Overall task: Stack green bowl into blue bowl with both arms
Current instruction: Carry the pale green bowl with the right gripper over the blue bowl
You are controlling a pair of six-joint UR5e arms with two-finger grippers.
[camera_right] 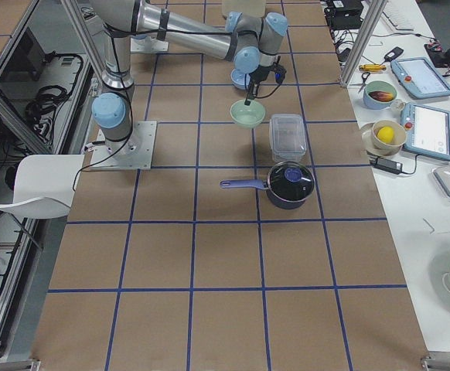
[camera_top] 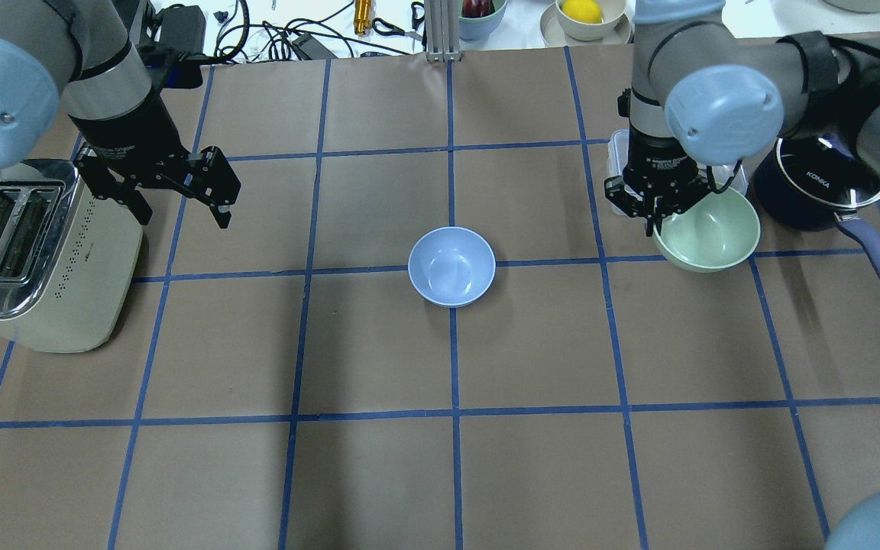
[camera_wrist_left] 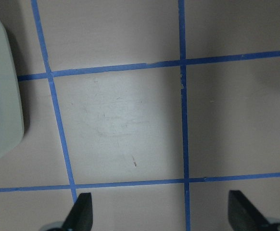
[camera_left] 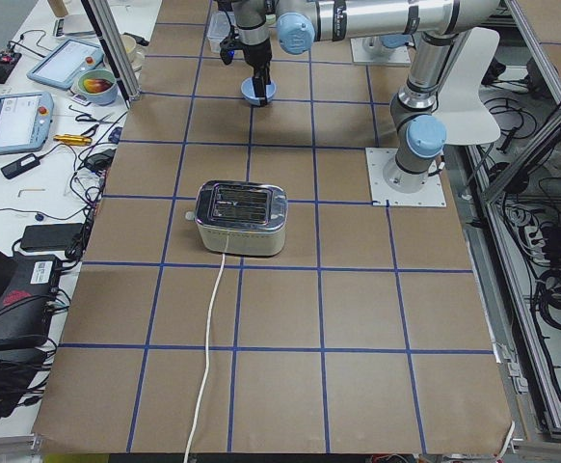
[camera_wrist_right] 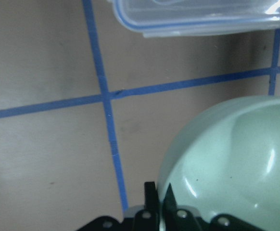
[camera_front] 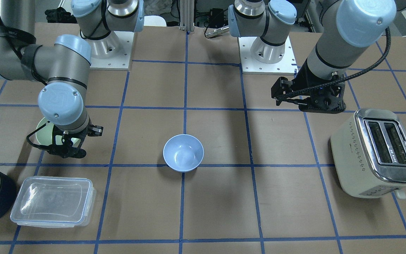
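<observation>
The blue bowl stands upright and empty at the table's middle, and it also shows in the overhead view. My right gripper is shut on the near rim of the green bowl, one finger inside and one outside, as the right wrist view shows. The green bowl looks lifted well off the table. In the front view my arm hides most of the green bowl. My left gripper is open and empty above bare table beside the toaster, and it also shows in its wrist view.
A cream toaster stands on my left. A clear lidded container and a dark saucepan with a purple handle stand on my right, close to the green bowl. Blue tape lines grid the brown table.
</observation>
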